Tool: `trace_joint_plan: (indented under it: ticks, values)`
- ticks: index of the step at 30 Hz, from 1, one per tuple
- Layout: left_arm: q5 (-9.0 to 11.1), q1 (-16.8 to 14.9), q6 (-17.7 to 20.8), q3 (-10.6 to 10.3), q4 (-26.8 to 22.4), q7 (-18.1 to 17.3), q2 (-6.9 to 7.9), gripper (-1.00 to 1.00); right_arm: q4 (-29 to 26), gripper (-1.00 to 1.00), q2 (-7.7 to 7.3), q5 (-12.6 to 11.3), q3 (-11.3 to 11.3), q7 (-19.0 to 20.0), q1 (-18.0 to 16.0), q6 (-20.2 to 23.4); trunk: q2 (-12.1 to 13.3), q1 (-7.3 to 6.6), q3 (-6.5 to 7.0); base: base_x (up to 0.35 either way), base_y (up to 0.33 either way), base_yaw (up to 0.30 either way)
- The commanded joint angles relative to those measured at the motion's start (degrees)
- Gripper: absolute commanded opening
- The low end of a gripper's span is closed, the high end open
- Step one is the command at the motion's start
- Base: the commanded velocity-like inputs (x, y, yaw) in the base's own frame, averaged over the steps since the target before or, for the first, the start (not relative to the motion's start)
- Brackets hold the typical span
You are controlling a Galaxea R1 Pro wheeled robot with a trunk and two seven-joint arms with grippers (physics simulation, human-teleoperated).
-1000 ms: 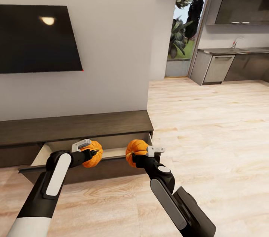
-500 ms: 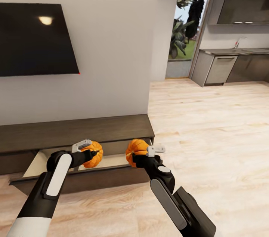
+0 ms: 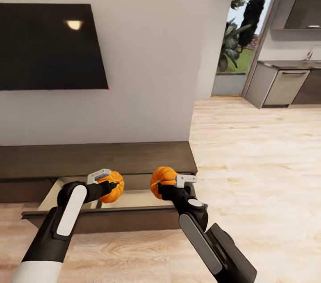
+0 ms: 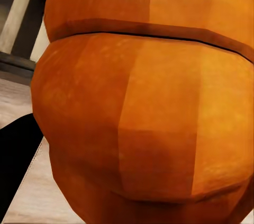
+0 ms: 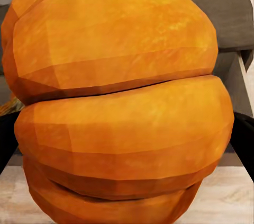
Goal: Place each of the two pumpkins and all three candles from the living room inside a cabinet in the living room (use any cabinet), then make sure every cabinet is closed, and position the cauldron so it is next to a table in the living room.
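Two orange ribbed pumpkins hang over the open drawer (image 3: pixel 129 199) of the dark-brown cabinet (image 3: pixel 98 158). My left gripper (image 3: pixel 108 186) is shut on the left pumpkin (image 3: pixel 113 186), whose orange skin (image 4: pixel 143 107) sits right against the left wrist camera. The right pumpkin (image 3: pixel 162 181) is clamped in my right gripper (image 3: pixel 166 185), close up in the right wrist view as a big orange body (image 5: pixel 121 102). Both are held above the drawer's pale interior, near its front edge. The candles, cauldron and table are out of view.
A black TV (image 3: pixel 49 46) hangs on the white wall above the cabinet. Pale wood floor (image 3: pixel 254 162) stretches to the right toward a glass door (image 3: pixel 240 37) and grey kitchen units (image 3: pixel 285 86). The drawer's dark front (image 3: pixel 116 220) juts out toward me.
The whole view has swung to the left, so the camera turned. The open drawer now sits more squarely under both held pumpkins; both grips are unchanged.
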Motion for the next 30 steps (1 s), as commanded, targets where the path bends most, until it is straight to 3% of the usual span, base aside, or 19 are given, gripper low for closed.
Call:
trace_joint_plan:
  ticks: [1,10,14,16,17,20,22,30]
  values:
    - [0.51,-0.04,0.17,-0.21,-0.05,0.71,0.0,-1.0,0.03,-1.0,0.0,-0.28,0.06,-0.55,-0.07,-0.02,-0.04,0.0,-0.05,0.003,0.0,0.227]
    - [0.59,-0.05,0.08,-1.41,-0.04,0.67,-0.09,-1.0,0.78,-1.0,0.0,-0.24,0.1,-0.48,-0.07,-0.65,-0.04,0.0,-0.05,0.118,-0.05,0.031]
    - [0.6,-0.04,0.08,-1.72,-0.05,0.67,-0.12,-1.0,3.43,-1.0,0.04,0.9,0.17,-0.28,-0.13,-4.46,-0.04,0.0,-0.05,0.063,-0.018,0.001]
    - [0.61,-0.04,0.1,-1.82,-0.05,0.67,-0.12,-1.0,5.59,-1.0,0.92,4.05,0.21,-0.12,-0.49,-6.16,-0.04,0.0,-0.05,0.161,-0.059,0.0]
    - [0.61,-0.04,0.12,-1.93,-0.04,0.67,-0.12,-1.0,6.87,-1.0,2.1,5.45,0.2,-0.05,-1.01,-6.64,-0.04,0.0,-0.05,0.068,-0.025,0.0]
    - [0.64,-0.04,0.11,-2.87,0.0,0.67,-0.12,-1.0,12.8,-1.0,4.88,6.76,0.23,0.06,-4.15,-7.61,-0.04,0.0,-0.05,0.03,-0.011,0.0]
    - [0.67,-0.04,0.09,-3.52,0.02,0.67,-0.12,-1.0,17.03,-1.0,5.82,6.91,0.26,0.17,-6.85,-8.94,-0.04,0.0,-0.05,0.009,-0.003,0.0]
    - [0.55,-0.05,-0.17,-4.38,2.21,0.67,-0.12,-1.0,19.21,-1.0,6.41,6.65,0.26,0.16,-8.48,-8.06,-0.04,0.0,-0.05,0.024,0.0,0.0]
